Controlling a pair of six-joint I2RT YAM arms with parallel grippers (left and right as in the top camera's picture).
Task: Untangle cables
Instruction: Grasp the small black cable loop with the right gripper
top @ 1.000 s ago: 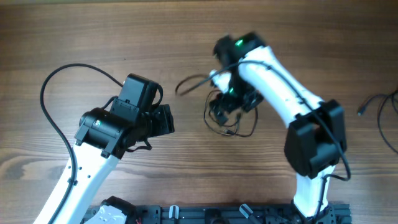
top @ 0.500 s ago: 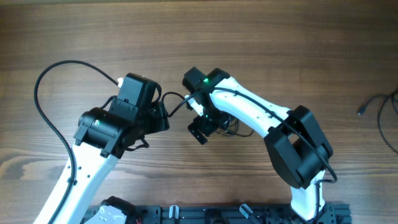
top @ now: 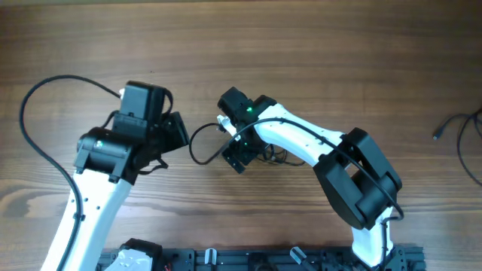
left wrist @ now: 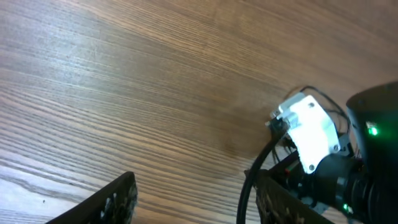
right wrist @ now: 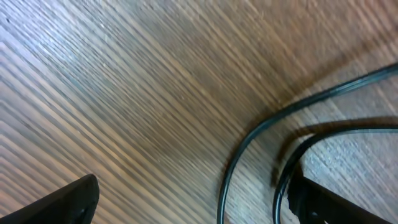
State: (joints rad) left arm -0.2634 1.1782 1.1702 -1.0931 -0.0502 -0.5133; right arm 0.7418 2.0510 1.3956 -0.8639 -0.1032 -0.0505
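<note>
A tangle of thin black cables (top: 277, 156) lies at the table's middle, mostly under my right arm. My right arm's own black lead loops out to the left, between the two grippers. My right gripper (top: 235, 156) is open and low over the tangle's left edge. In the right wrist view two black cable strands (right wrist: 249, 146) run between its open fingers (right wrist: 193, 196). My left gripper (top: 181, 132) is open just left of the loop. In the left wrist view a black cable (left wrist: 250, 190) runs along the inside of its right finger, fingers (left wrist: 193, 190) wide apart.
Another black cable (top: 461, 137) with a small plug lies at the table's far right edge. The left arm's own black lead (top: 34, 105) arcs over the table at the far left. The right arm's white wrist (left wrist: 309, 129) is close in front of my left gripper.
My left arm has drawn back to the left. My right arm's own lead now curls in a loose loop between the grippers. My right gripper swung left, then held over the tangle.
</note>
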